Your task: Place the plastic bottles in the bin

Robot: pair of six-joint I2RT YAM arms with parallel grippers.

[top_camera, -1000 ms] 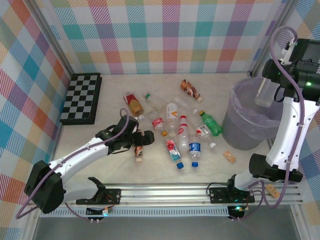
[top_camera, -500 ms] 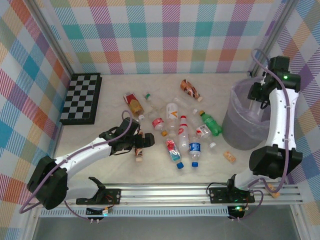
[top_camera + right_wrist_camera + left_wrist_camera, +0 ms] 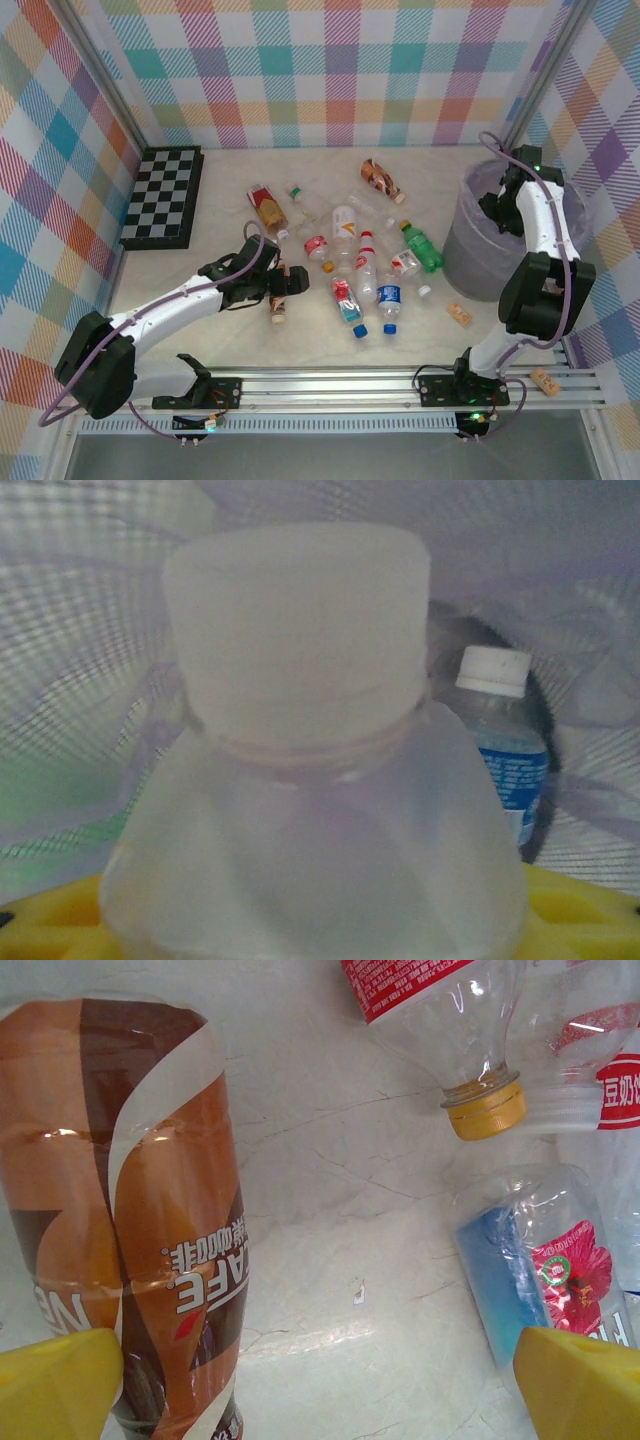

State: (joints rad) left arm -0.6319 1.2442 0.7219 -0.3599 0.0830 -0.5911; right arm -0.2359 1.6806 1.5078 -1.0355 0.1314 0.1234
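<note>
1. Since half a second ago the right arm has dropped further, so the right gripper now sits inside the mouth of the bin. The left arm has barely shifted.
2. Counted: one bin, at the far right of the bench. By my count twelve plastic bottles lie on the bench: three brown-red wrapped, one green bottle, the rest clear. Two more are in the bin. There are also one chessboard and two tan cork-like pieces.
3. The right gripper pinches a clear white-capped bottle by its body. Its long axis runs up and down the wrist view, cap toward the top.
4. Behind it a blue-labelled bottle rests against the purple liner, white cap toward the top of the wrist view.
5. The left gripper is spread wide over a brown coffee bottle, left of the bench's centre. One yellow fingertip is against its side and the other is well apart.
6. That bottle lies flat, long axis running near to far, pale cap end toward the arm bases.
</note>
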